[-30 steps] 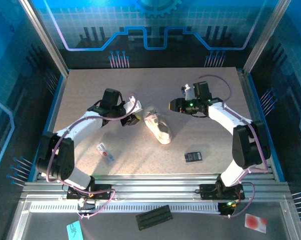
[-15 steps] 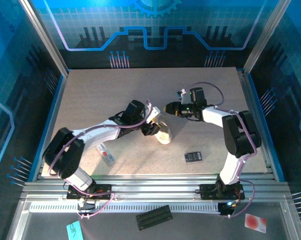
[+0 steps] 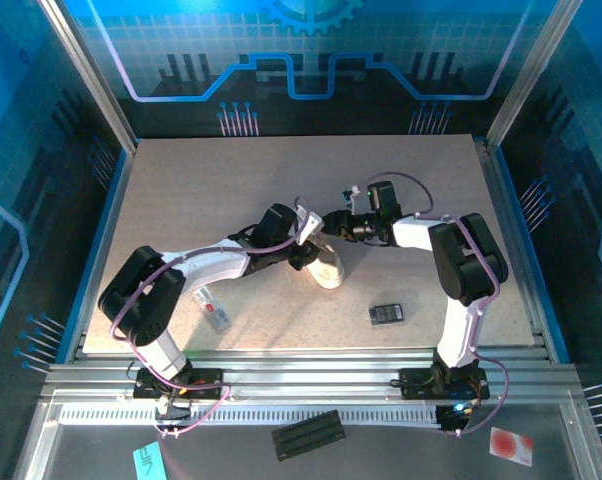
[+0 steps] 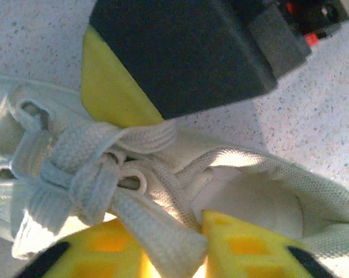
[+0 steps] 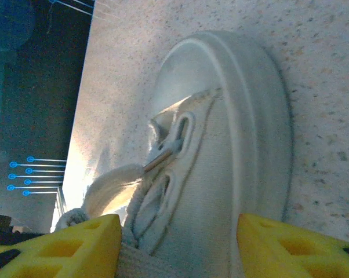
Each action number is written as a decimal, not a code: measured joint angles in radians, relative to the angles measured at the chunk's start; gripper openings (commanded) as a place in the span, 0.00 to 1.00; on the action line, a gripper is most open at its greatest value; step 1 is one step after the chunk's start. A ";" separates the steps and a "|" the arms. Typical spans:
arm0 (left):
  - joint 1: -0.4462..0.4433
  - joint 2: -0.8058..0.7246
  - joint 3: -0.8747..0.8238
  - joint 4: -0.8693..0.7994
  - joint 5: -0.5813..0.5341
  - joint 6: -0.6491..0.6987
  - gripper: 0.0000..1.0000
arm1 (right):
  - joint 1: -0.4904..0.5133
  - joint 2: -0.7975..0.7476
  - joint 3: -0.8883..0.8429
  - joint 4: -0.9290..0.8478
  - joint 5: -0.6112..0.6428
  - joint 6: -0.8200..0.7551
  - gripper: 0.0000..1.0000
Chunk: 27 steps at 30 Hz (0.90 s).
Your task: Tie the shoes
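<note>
Left wrist view: left pincer (image 4: 171, 234) closes on one lace (image 4: 142, 211) — right pincer (image 5: 180, 234) gapes astride the shoe (image 5: 238, 145) — no finished bow apparent yet.

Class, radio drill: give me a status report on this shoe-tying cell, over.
Left end effector closing on a lace. Right end effector straddling sneaker, grip unclear. Black device and packet lie well aside.

sneaker (image 4: 261, 202): matt woven cloth | laces (image 4: 93, 174): flat weave | table (image 4: 313, 110): speckled matt
</note>
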 measured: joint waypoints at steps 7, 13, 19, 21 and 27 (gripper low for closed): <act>0.017 -0.018 -0.001 -0.022 -0.006 0.005 0.00 | 0.004 -0.002 0.000 0.006 -0.007 0.022 0.10; 0.080 -0.054 -0.001 -0.056 0.021 0.021 0.00 | 0.005 -0.065 0.026 -0.089 0.010 -0.036 0.03; 0.143 -0.071 -0.001 -0.088 0.099 0.040 0.00 | 0.005 -0.112 0.117 -0.208 0.052 -0.128 0.03; 0.159 -0.073 -0.001 -0.097 0.131 0.044 0.00 | 0.005 -0.116 0.134 -0.238 0.058 -0.151 0.03; 0.179 -0.073 0.000 -0.141 0.214 0.058 0.03 | 0.008 -0.114 0.150 -0.310 0.069 -0.190 0.03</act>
